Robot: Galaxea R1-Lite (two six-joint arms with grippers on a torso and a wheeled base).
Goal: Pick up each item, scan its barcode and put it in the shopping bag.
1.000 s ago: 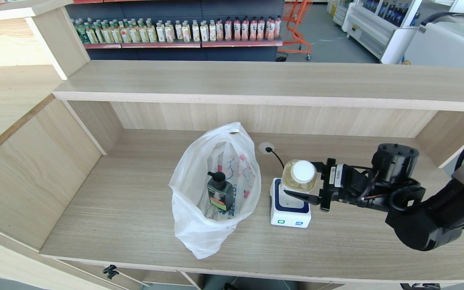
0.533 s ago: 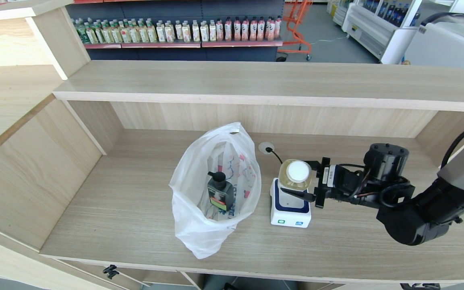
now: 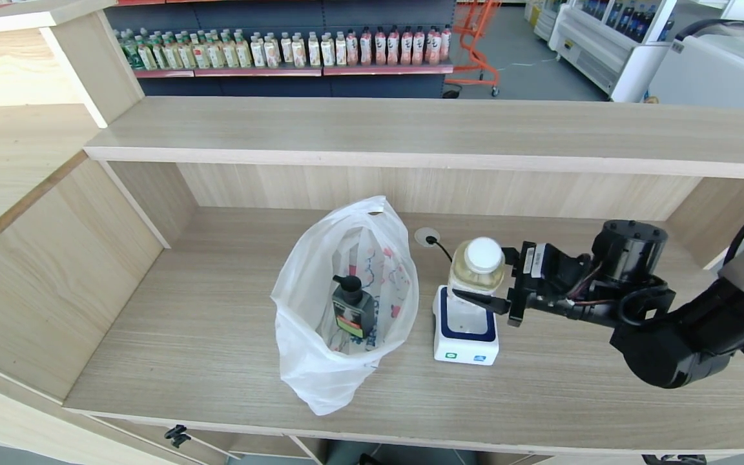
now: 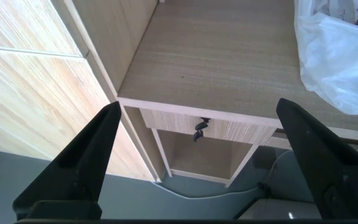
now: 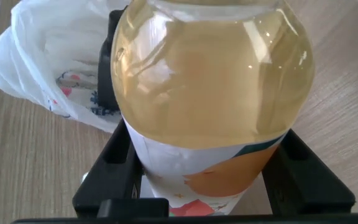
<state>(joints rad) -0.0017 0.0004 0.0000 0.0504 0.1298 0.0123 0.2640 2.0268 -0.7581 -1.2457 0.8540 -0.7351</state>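
A dark pump bottle [image 3: 352, 311] already stands inside the white shopping bag [image 3: 320, 368], so that item looks finished. The right gripper [image 3: 483, 284] has its jaws clamped on a white-capped bottle of yellowish drink [image 3: 475, 274], held upright just above the barcode scanner [image 3: 466, 339] beside the bag. Scanning appears to be the step in hand, with bagging this bottle left. The left gripper [image 4: 197, 106] hangs wide and empty off the front edge of the counter [image 3: 217, 336].

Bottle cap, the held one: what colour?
White cap on the bottle, clearest in the head view.
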